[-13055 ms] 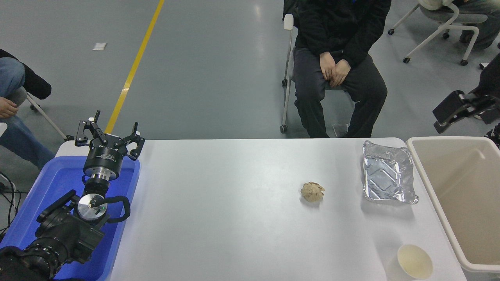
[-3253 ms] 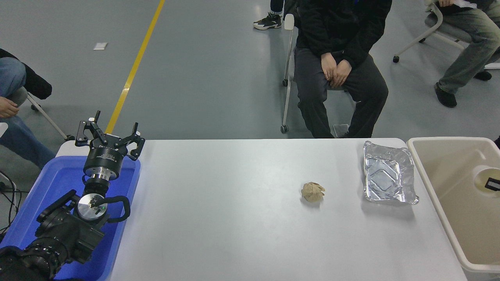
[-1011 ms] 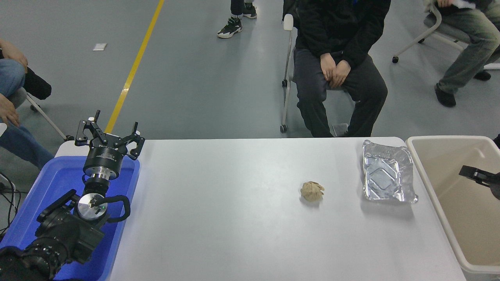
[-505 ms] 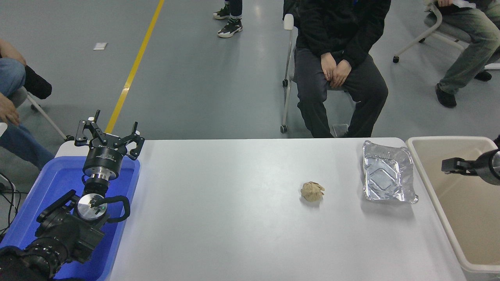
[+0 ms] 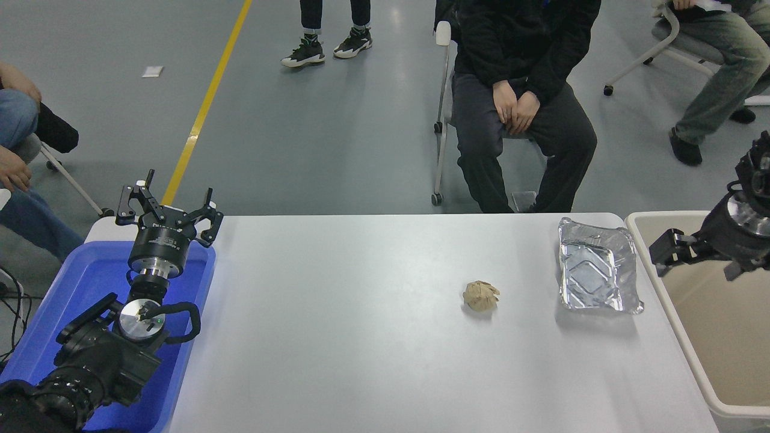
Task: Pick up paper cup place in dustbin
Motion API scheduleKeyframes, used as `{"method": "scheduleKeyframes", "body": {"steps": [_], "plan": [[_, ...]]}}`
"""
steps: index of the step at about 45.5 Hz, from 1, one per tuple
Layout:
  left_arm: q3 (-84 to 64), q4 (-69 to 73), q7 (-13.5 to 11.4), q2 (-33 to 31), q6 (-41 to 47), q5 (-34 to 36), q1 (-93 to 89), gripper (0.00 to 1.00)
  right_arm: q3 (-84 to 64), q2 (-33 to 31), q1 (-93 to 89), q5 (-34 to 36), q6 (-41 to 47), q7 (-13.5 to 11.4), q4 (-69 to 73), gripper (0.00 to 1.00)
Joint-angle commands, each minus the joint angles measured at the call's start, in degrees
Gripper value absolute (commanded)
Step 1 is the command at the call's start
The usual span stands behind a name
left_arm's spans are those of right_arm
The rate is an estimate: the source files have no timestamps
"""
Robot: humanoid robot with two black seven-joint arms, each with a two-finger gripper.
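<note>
With no paper cup in sight, likely lying unseen in the dustbin [image 5: 668,300] beneath it, the right gripper [image 5: 680,252] hangs empty over the bin's far-left rim, fingers seemingly spread, so the drop looks done and retreating comes next, the left gripper [image 5: 168,210] parked open

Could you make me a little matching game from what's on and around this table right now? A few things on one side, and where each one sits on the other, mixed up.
Things:
1. crumpled paper ball
2. foil tray
3. dustbin
4. left gripper

Places:
A. at the table's right end, under the right gripper
B. over the blue tub at the left end
C. alone on the table, right of its middle
D. on the table beside the beige tub's left rim

Pairs: 1-C, 2-D, 3-A, 4-B
</note>
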Motion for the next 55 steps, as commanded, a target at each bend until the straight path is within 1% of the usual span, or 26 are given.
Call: {"method": "scheduleKeyframes", "body": {"steps": [1, 10, 12, 20, 34, 55], "plan": [[0.07, 0.00, -0.03, 0.00, 0.00, 0.00, 0.02, 0.99, 1.08, 2.85, 5.28, -0.52, 2.98, 0.01, 0.61, 1.00], [0.07, 0.00, -0.03, 0.00, 0.09, 0.00, 0.02, 0.99, 4.67, 2.76, 10.37, -0.78, 2.98, 0.01, 1.04, 1.00], [0.07, 0.00, -0.03, 0.00, 0.09, 0.00, 0.02, 0.99, 5.64, 2.85, 12.05, -1.92, 2.98, 0.01, 1.74, 1.00], [0.07, 0.00, -0.03, 0.00, 0.09, 0.00, 0.02, 0.99, 6.53, 5.49, 15.65, -3.51, 2.98, 0.01, 3.86, 1.00], [0.07, 0.00, -0.03, 0.00, 0.00, 0.00, 0.02, 0.99, 8.02, 9.09, 14.34, -2.89, 2.98, 0.01, 3.51, 1.00], [-0.02, 0.00, -0.03, 0.00, -0.08, 0.00, 0.02, 0.99, 8.55, 9.00, 13.19, -2.89, 2.98, -0.08, 3.51, 1.00]]}}
